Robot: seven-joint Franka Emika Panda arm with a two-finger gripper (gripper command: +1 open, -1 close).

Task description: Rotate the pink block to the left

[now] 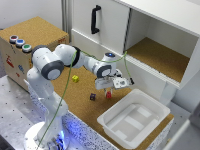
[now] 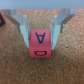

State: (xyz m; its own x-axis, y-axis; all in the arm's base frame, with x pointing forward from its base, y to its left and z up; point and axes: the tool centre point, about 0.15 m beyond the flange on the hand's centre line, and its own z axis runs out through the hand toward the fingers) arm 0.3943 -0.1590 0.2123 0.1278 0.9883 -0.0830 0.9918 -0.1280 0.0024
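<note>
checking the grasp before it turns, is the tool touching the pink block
Touching. The wrist view shows the tool with a finger pressed against each side of the pink block, no gap visible.

Robot lab, perforated metal bench (image 1: 12, 107), button box (image 1: 30, 42)

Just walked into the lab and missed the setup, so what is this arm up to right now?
The single Franka arm has the pink block in its gripper, just above the cork tabletop. In the wrist view the block sits between the two fingers, which look closed against its sides. A dark cube and a yellow cube lie apart from it, and the white tray sits nearby, towards the exterior view's right.
</note>
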